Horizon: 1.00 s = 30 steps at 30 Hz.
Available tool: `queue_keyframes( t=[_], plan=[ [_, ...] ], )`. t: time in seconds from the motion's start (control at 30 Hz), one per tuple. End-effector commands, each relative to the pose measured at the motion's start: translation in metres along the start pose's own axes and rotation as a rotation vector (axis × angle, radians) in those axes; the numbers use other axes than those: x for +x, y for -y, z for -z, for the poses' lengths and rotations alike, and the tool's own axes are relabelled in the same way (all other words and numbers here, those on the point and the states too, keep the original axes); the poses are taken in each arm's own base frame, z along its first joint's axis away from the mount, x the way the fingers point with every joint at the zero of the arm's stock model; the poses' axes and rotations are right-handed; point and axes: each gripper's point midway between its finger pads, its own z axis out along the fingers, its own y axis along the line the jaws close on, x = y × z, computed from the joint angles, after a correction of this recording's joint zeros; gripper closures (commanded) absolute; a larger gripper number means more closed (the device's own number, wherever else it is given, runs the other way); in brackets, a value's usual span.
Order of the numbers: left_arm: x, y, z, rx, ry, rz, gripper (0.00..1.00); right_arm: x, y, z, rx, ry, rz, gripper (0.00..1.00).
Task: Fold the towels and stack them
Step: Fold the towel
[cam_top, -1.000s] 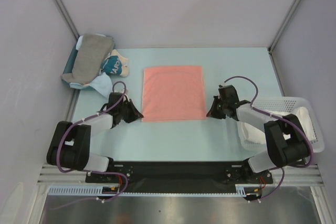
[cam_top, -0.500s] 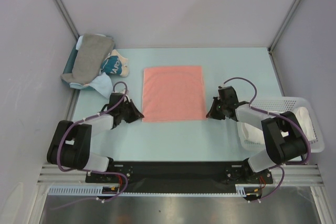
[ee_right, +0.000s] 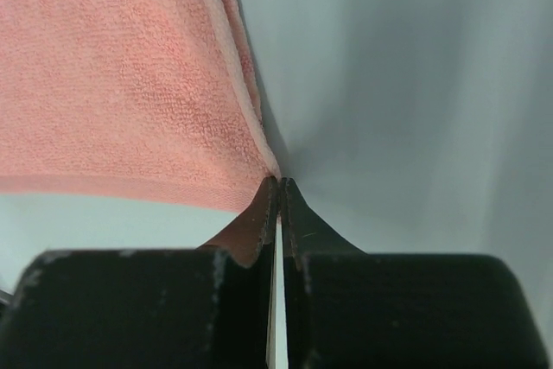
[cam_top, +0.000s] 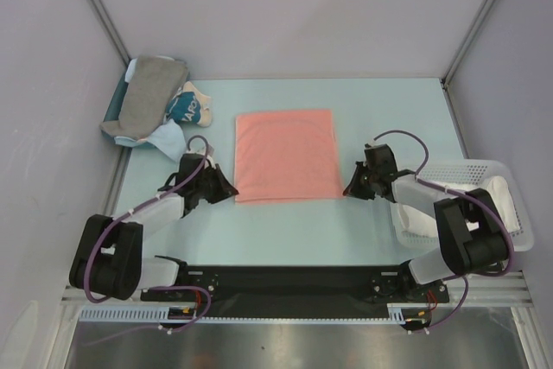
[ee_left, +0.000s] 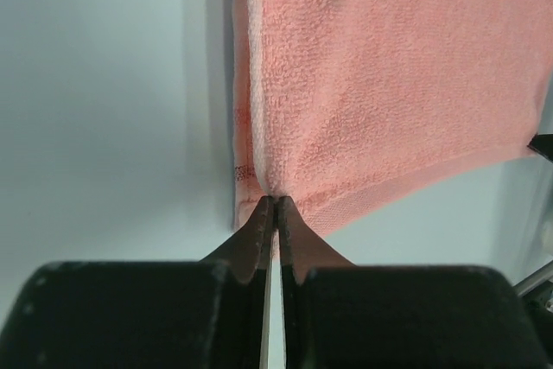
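Two small shifts since a second ago: your left arm's elbow has dropped nearer the table's (cam_top: 389,110) front edge, and the right gripper (cam_top: 349,189) has slid slightly nearer. The salmon-pink towel (cam_top: 285,153) lies flat mid-table as before. Left gripper (cam_top: 228,189) has its fingers pressed together on the towel's near-left corner; the right's pinch the near-right corner. You have one grey towel (cam_top: 147,101) atop one light blue towel (cam_top: 169,138) at far left, one teal bundle (cam_top: 183,110) beside them, and one white towel (cam_top: 510,205) in one basket (cam_top: 484,164).
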Motion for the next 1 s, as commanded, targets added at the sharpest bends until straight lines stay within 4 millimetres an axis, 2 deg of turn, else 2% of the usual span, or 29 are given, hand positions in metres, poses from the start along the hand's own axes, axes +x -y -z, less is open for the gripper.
queue_keyframes(
  t=[0.0,0.17,0.23,0.27,0.3,0.43,0.47,0.5,0.57,0.6,0.67,0.7,0.73,0.77,0.8,0.83,0.87,0.9,0.93,0.97],
  plan=[
    [0.009,-0.013,-0.006,-0.033,-0.003,-0.011,0.94,0.004,0.015,0.002,0.041,0.012,0.0,1.0],
    [0.019,-0.012,-0.012,-0.038,-0.024,-0.025,0.89,0.006,0.017,0.003,0.038,0.01,-0.007,1.0],
    [0.02,-0.013,-0.012,-0.042,-0.025,-0.03,0.85,0.002,0.014,0.005,0.033,0.018,-0.002,0.93],
    [0.018,-0.011,-0.011,-0.041,-0.017,-0.033,0.82,0.0,0.013,0.006,0.031,0.021,-0.001,0.84],
    [0.017,-0.012,-0.009,-0.051,-0.016,-0.033,0.75,-0.001,0.012,0.007,0.031,0.021,0.002,0.79],
    [-0.001,-0.007,0.001,-0.077,0.033,-0.052,0.62,-0.013,0.006,0.013,0.024,0.042,0.01,0.66],
    [-0.006,-0.003,0.004,-0.072,0.045,-0.061,0.6,-0.015,0.005,0.015,0.027,0.042,0.009,0.6],
    [-0.013,0.002,0.008,-0.07,0.059,-0.064,0.57,-0.019,0.002,0.018,0.022,0.05,0.009,0.58],
    [-0.032,0.008,0.017,-0.087,0.115,-0.086,0.54,-0.042,-0.007,0.028,0.004,0.099,0.003,0.54],
    [-0.047,0.018,0.023,-0.086,0.143,-0.096,0.51,-0.052,-0.011,0.032,-0.004,0.122,0.006,0.53],
    [-0.069,0.022,0.028,-0.109,0.188,-0.119,0.48,-0.073,-0.019,0.034,-0.023,0.15,0.011,0.51],
    [-0.089,0.034,0.032,-0.1,0.223,-0.129,0.45,-0.098,-0.034,0.04,-0.049,0.195,0.021,0.5],
    [-0.099,0.04,0.032,-0.095,0.238,-0.135,0.44,-0.112,-0.042,0.04,-0.059,0.206,0.029,0.5],
    [-0.106,0.036,0.023,-0.115,0.226,-0.135,0.44,-0.118,-0.043,0.029,-0.047,0.189,0.044,0.5],
    [-0.131,0.048,0.024,-0.106,0.283,-0.146,0.43,-0.148,-0.06,0.034,-0.072,0.244,0.056,0.5],
    [-0.142,0.051,0.02,-0.114,0.291,-0.148,0.43,-0.16,-0.065,0.03,-0.077,0.252,0.061,0.5],
    [-0.145,0.038,0.0,-0.154,0.247,-0.141,0.43,-0.164,-0.063,0.011,-0.067,0.222,0.06,0.5],
    [-0.169,0.051,0.0,-0.145,0.281,-0.148,0.44,-0.193,-0.08,0.017,-0.094,0.277,0.079,0.5],
    [-0.178,0.049,-0.009,-0.161,0.28,-0.149,0.44,-0.204,-0.082,0.012,-0.091,0.289,0.081,0.5],
    [-0.188,0.049,-0.014,-0.167,0.29,-0.156,0.44,-0.209,-0.079,-0.011,-0.083,0.266,0.079,0.5]
  ],
)
